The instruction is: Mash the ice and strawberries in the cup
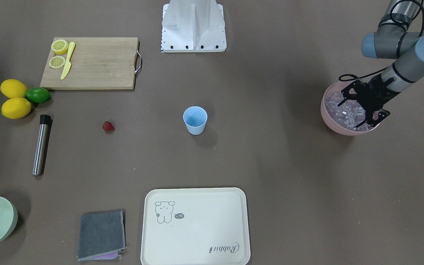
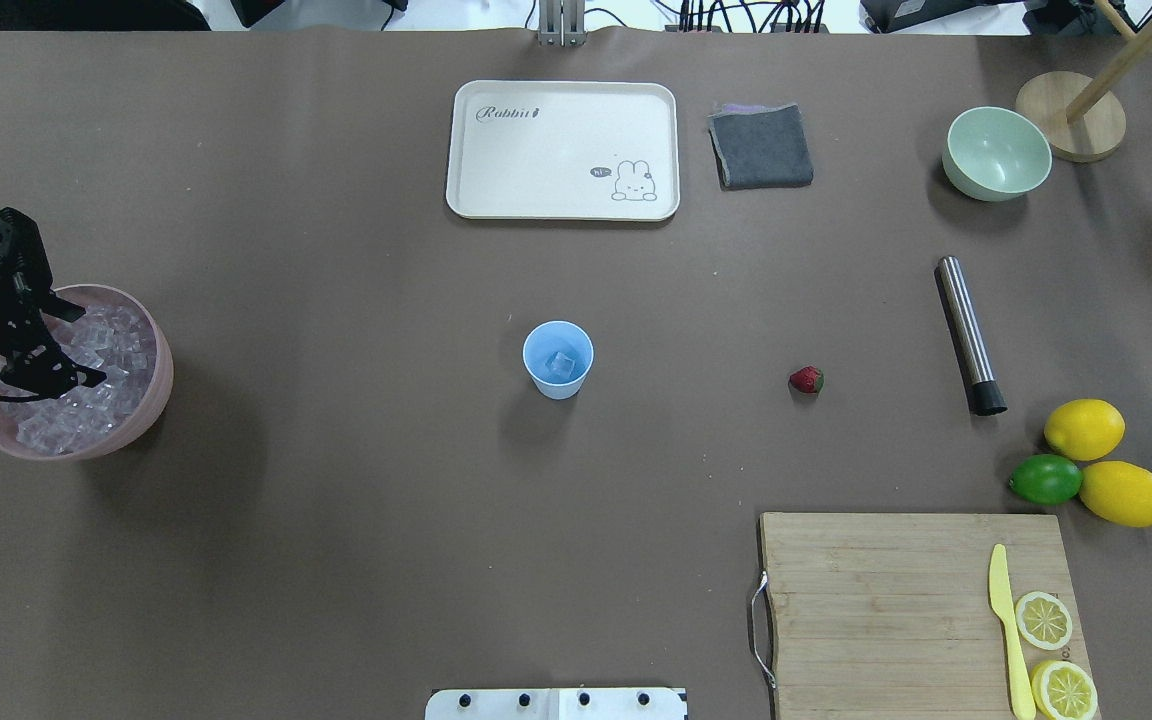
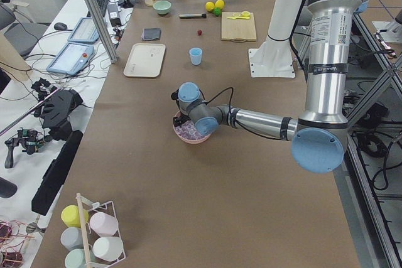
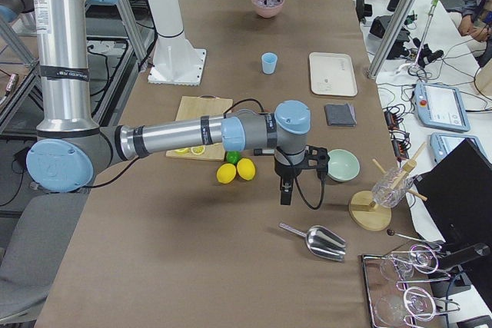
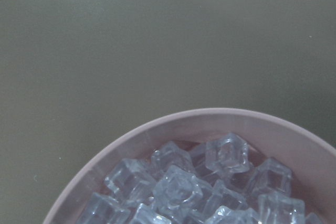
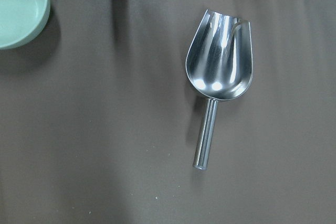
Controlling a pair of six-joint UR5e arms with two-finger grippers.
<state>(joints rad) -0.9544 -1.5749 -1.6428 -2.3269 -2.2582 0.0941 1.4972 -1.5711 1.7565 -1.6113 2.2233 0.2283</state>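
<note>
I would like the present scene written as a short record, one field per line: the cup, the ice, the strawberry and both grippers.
cup: light blue, upright near the middle of the table, one ice cube inside
ice: the rest heaped in the pink bowl
strawberry: lying on the table, apart from the cup, untouched
left gripper: down in the pink bowl, among the ice; open
right gripper: above the table near the metal scoop; open
task stage: no strawberry in the cup yet
</note>
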